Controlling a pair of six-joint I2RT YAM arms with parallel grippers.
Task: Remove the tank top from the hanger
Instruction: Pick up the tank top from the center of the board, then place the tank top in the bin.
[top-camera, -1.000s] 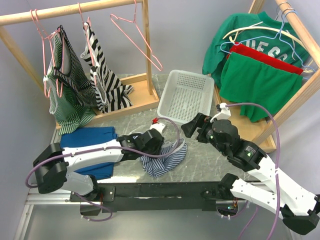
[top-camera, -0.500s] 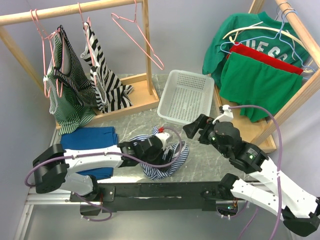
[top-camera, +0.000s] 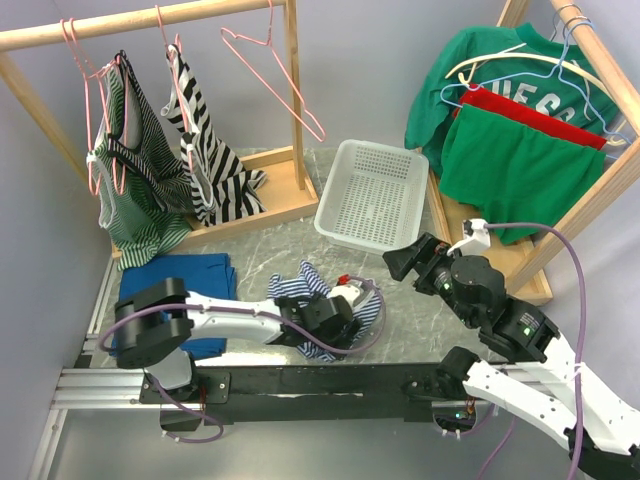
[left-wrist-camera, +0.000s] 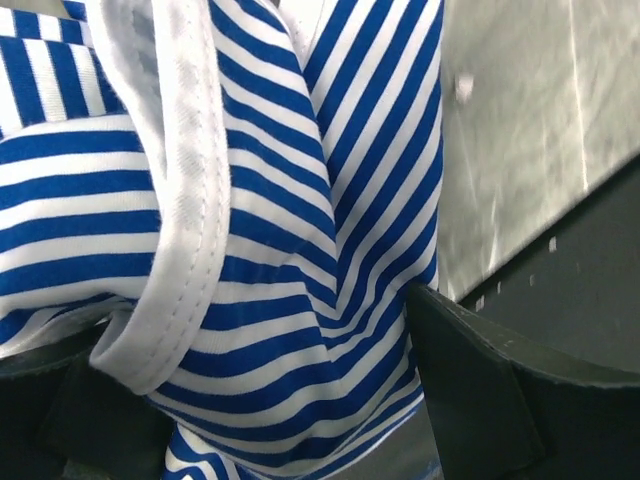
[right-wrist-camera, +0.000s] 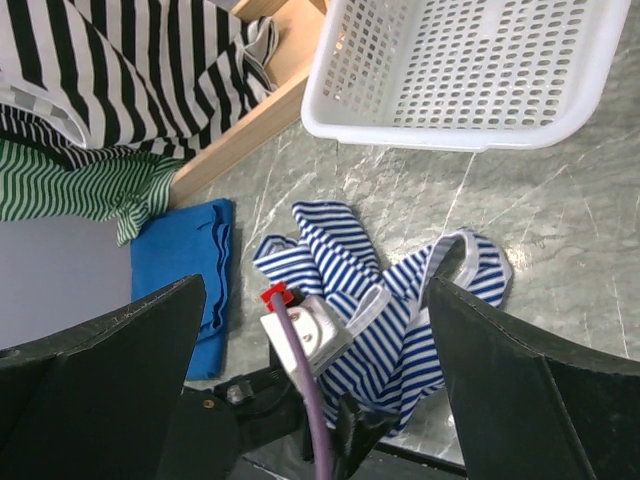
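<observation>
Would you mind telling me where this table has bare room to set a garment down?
Bare marble lies between the basket and the blue-striped tank top, and right of that top toward the right rack's base. The near-left is crowded: blue cloth, tank top and left gripper together.

The tank top (top-camera: 300, 285) lay on the bench (top-camera: 420, 320) near its front edge, under the left gripper (top-camera: 343, 320). A folded cloth (top-camera: 185, 275) lay to its left, and a basket (top-camera: 362, 238) behind it to the right. The right gripper (top-camera: 400, 262) hung in front of the basket. Racks (top-camera: 293, 90) stood at both back corners.
</observation>
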